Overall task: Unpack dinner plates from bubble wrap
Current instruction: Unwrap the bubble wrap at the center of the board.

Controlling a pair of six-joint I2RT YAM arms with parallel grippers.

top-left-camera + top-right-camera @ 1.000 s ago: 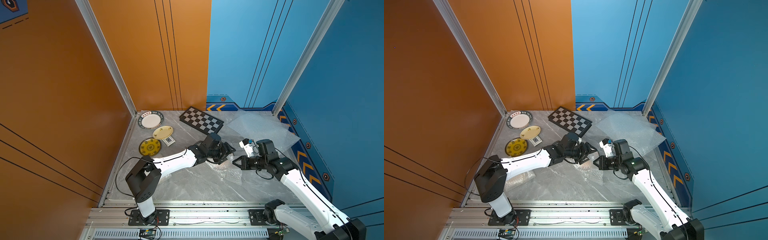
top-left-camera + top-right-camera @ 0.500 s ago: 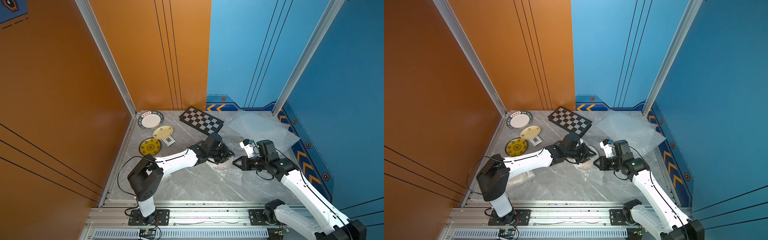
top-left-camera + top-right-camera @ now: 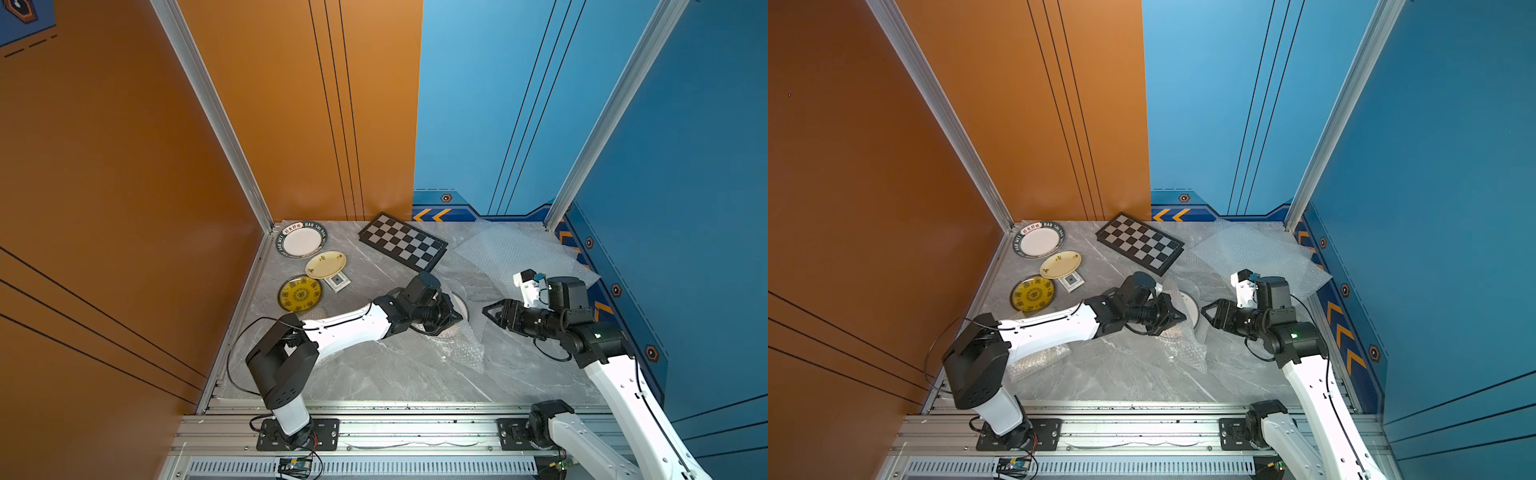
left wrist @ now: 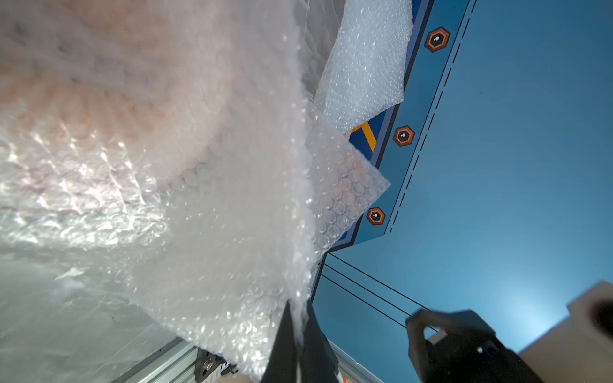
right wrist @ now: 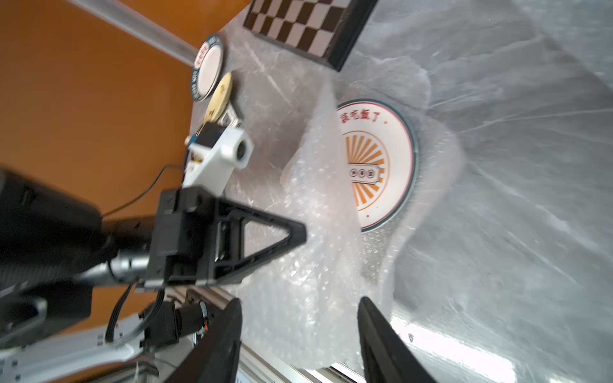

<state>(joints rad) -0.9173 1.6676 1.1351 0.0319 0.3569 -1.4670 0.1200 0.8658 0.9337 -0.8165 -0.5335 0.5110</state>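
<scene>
- Three bare, grouped at the far left corner of the worktop (image 3: 395,374): lettered-rim plate (image 3: 302,240), pale yellow plate (image 3: 326,264), dark-rimmed yellow plate (image 3: 300,293).
- Sunburst plate (image 5: 381,165): mid-worktop, partly uncovered, lying on its bubble wrap (image 5: 318,232).
- Left gripper (image 4: 297,331): pinched tight on a raised fold of that wrap.
- Right gripper (image 5: 300,300): jaws apart, empty, near the wrap.

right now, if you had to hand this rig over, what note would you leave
Left claw: shut on the bubble wrap flap over the sunburst plate.
Right claw: open, empty, near that plate.
Done: lettered-rim plate, pale yellow plate, dark-rimmed yellow plate bare in the far left corner; spare sheets far right.
Left: finish baring the half-uncovered sunburst plate; then the wrapped bundle at the front left, contents hidden.
</scene>
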